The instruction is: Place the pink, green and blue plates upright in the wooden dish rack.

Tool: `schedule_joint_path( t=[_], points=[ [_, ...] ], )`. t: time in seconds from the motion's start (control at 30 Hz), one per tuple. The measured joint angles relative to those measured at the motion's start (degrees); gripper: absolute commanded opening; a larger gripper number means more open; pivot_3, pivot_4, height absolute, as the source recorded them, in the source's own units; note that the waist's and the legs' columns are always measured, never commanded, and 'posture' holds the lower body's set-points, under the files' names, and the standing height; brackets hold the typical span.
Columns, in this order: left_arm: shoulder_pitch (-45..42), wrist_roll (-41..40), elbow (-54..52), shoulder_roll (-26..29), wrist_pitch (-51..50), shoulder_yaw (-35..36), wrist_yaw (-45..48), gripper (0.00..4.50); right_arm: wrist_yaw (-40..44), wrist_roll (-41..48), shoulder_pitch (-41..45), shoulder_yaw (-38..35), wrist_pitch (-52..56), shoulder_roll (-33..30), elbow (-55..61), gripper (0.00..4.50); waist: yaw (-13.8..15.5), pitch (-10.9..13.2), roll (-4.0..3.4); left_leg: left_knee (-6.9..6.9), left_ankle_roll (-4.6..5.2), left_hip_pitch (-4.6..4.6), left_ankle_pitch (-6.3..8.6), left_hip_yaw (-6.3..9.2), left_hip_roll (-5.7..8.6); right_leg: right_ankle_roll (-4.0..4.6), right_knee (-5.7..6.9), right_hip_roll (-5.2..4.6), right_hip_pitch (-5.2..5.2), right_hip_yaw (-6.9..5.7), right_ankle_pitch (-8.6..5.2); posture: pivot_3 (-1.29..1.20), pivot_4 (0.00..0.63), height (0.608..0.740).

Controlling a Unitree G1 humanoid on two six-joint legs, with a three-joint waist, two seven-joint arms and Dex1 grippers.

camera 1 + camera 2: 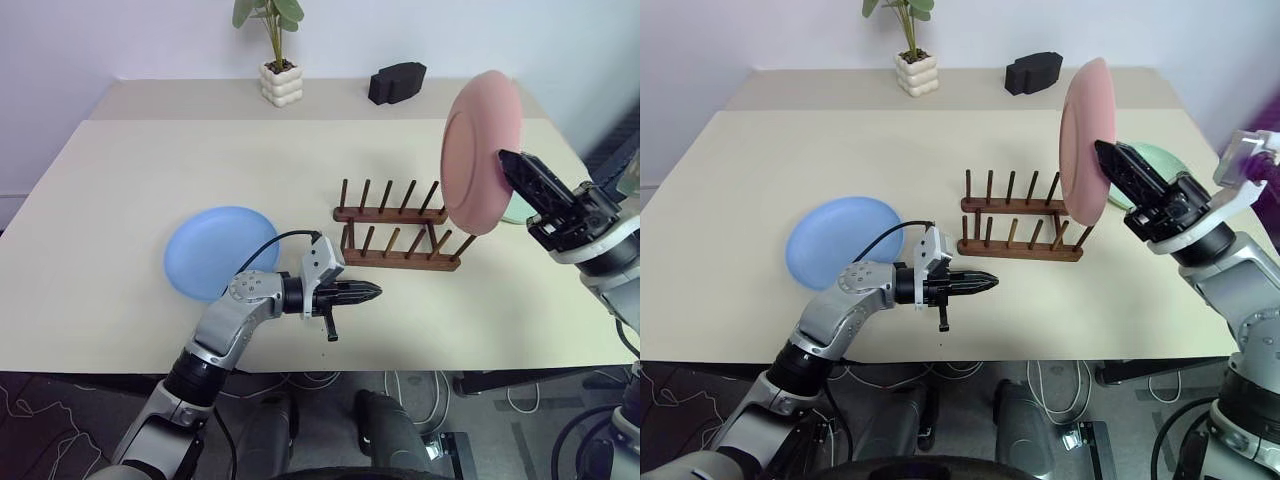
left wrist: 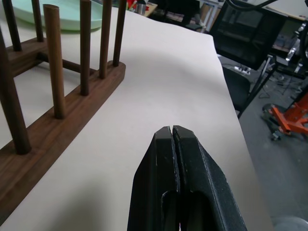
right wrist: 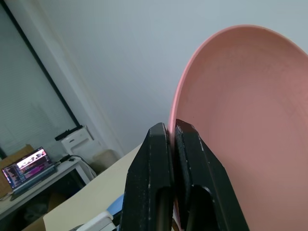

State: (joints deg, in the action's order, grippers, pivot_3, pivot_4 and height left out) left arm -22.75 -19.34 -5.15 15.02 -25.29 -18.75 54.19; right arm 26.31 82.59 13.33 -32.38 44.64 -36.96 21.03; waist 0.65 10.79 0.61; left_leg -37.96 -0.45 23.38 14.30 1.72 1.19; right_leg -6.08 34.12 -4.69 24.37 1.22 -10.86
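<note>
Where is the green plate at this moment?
In the right eye view, the green plate lies flat on the table's right side, behind the held pink plate, beyond the wooden dish rack.

No readable text anywhere — no labels, brands, numbers or signs could be made out on anything. The laptop (image 3: 28, 166) screen in the right wrist view glowed with coloured content, too small to read.
</note>
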Motion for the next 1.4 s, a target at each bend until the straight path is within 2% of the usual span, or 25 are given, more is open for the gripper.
schedule_joint_path(
  t=[0.33,0.83,0.93,1.13,1.4],
  points=[
    [0.1,1.1,0.0,-1.8,8.5,1.9,-3.6,0.0,-0.7,0.4,-0.1,0.6,0.0,1.1,-3.8,0.06,0.1,0.0,0.0,0.0,0.0,0.01,0.0,-0.02,0.0,0.0,-0.02,-0.01,0.0,0.02,0.0,0.0,0.15,0.736],
    [0.7,1.4,0.4,-2.1,12.1,2.2,-4.7,0.0,-0.9,-0.7,-2.2,0.6,-1.4,4.0,-7.4,0.06,0.0,0.0,-0.01,0.0,0.04,0.0,0.02,-0.03,0.01,0.0,-0.02,0.02,0.0,0.02,0.0,0.0,0.15,0.736],
    [0.7,1.4,0.5,-2.1,12.2,2.2,-4.7,0.0,-0.9,-2.4,-2.4,0.6,-1.9,4.2,-8.0,0.95,0.0,0.0,-0.01,0.0,0.04,0.0,0.02,-0.04,0.01,0.0,-0.02,0.02,0.0,0.02,0.0,0.0,0.15,0.736],
    [0.8,1.4,0.5,-2.2,12.2,2.2,-4.7,0.0,-1.2,-5.5,-2.3,0.6,-3.9,4.5,-8.7,3.89,0.0,0.0,-0.01,0.0,0.04,0.0,0.03,-0.04,0.01,-0.01,-0.02,0.02,0.0,0.02,-0.01,0.0,0.15,0.736],
    [0.8,1.4,0.5,-2.5,12.2,2.2,-4.8,0.0,-1.6,-12.4,-0.3,-1.0,-10.2,4.1,-10.8,3.89,0.0,0.0,-0.01,0.0,0.04,0.01,0.03,-0.05,0.03,-0.02,-0.03,0.02,0.01,0.02,-0.01,0.0,0.15,0.736]
  ],
)
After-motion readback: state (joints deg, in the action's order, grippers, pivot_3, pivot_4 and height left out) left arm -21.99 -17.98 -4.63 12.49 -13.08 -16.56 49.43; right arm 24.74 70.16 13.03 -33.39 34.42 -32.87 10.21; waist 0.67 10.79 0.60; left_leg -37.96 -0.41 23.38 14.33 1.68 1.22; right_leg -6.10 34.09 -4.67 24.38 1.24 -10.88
